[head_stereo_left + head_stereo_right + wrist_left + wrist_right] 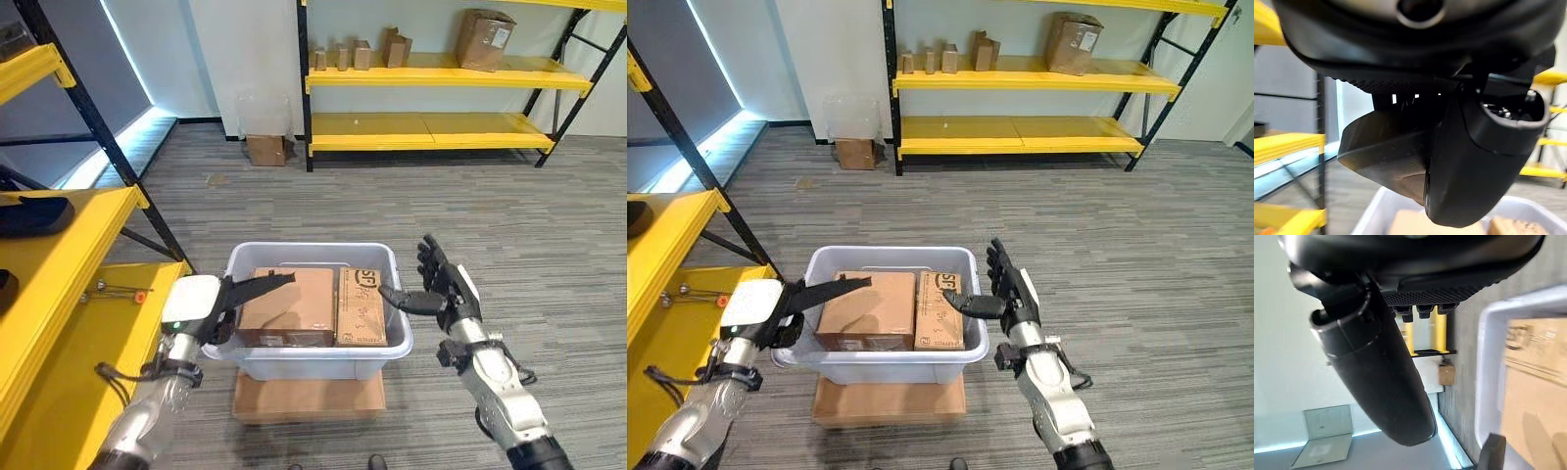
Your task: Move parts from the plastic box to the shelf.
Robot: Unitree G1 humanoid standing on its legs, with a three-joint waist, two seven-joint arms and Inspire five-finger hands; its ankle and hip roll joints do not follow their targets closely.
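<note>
— Both hands open? Your left hand [211, 304] holds something black over the big cardboard box [289, 305].
— No; only your right hand [439, 284] is spread, thumb above the smaller box [360, 308]. Both boxes lie in the plastic box [315, 358].

Pale grey plastic box [313, 357], brown cardboard boxes [289, 305], yellow shelf [59, 284] on black frame, grey striped carpet [509, 215]

The narrower cardboard box [361, 306] in the plastic box [315, 360] carries large dark printed letters near its far end and finer print lines further down its top, too small to make out. A carton [484, 39] on the far shelf [446, 70] bears a white label whose writing cannot be made out
</note>
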